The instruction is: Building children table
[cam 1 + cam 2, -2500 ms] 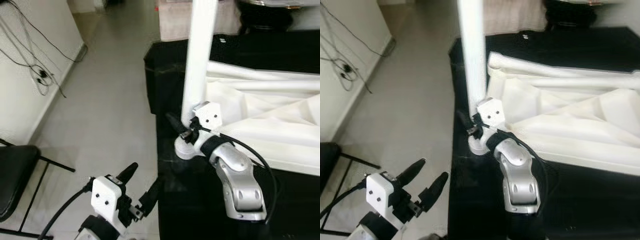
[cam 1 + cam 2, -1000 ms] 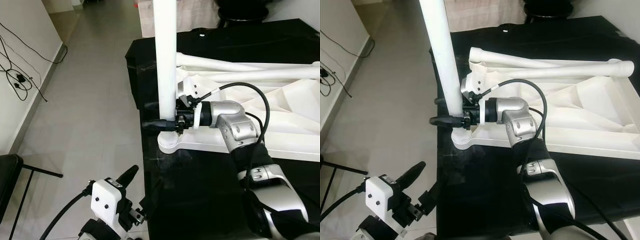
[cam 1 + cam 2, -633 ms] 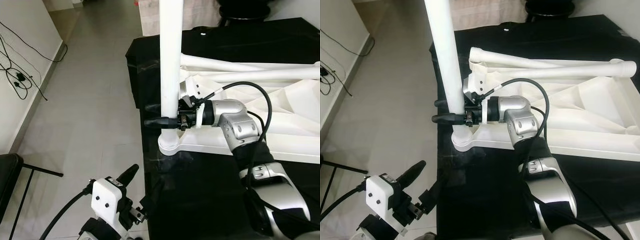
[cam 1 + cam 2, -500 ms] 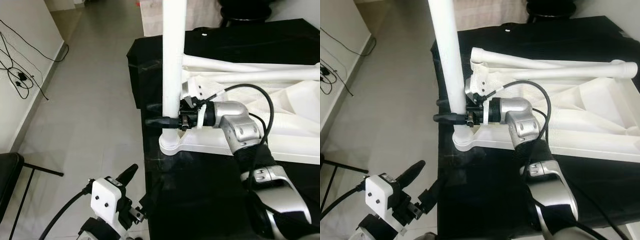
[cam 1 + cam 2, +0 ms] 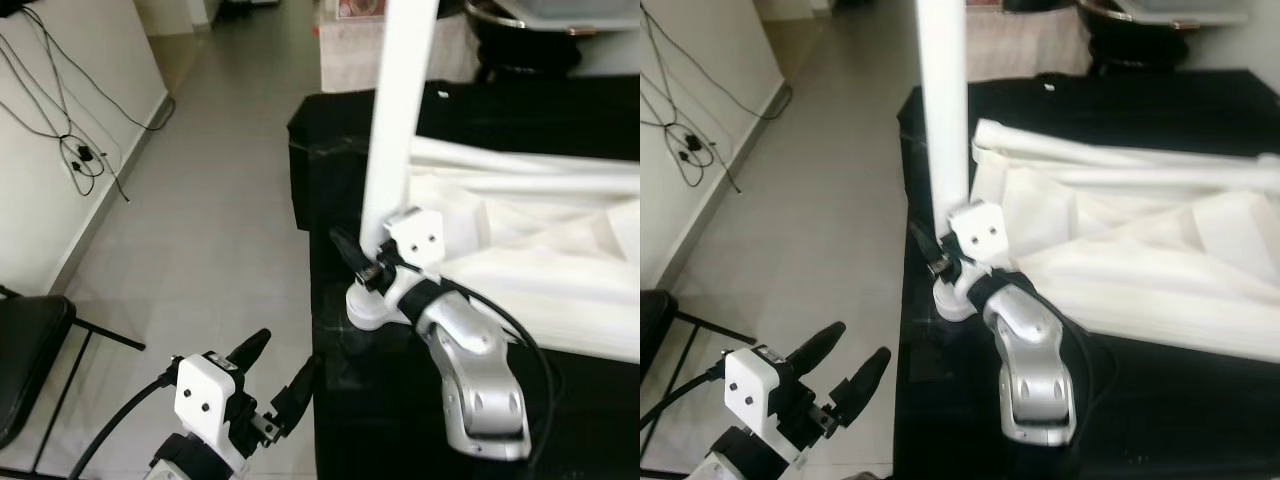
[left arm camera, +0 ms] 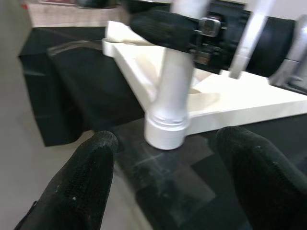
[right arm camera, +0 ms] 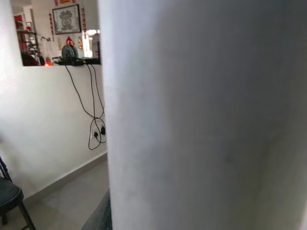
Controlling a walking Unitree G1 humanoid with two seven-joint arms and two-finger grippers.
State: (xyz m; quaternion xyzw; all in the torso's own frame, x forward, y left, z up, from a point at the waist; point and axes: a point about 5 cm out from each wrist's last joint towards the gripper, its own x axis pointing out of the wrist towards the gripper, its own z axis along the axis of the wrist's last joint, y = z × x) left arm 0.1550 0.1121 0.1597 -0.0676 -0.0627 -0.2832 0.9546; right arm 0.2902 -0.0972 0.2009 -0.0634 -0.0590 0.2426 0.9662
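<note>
- While the right gripper [image 5: 368,262] pinches the upright table leg [image 5: 398,130] above its socket, a slip could tilt it.
- Left gripper [image 5: 281,375] hangs spread below, beside the desk [image 5: 330,190].

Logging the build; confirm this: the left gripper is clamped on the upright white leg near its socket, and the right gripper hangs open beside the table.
Sides are swapped. In the left eye view the right gripper clamps the upright white leg near its socket; the left gripper hangs open beside the table.
</note>
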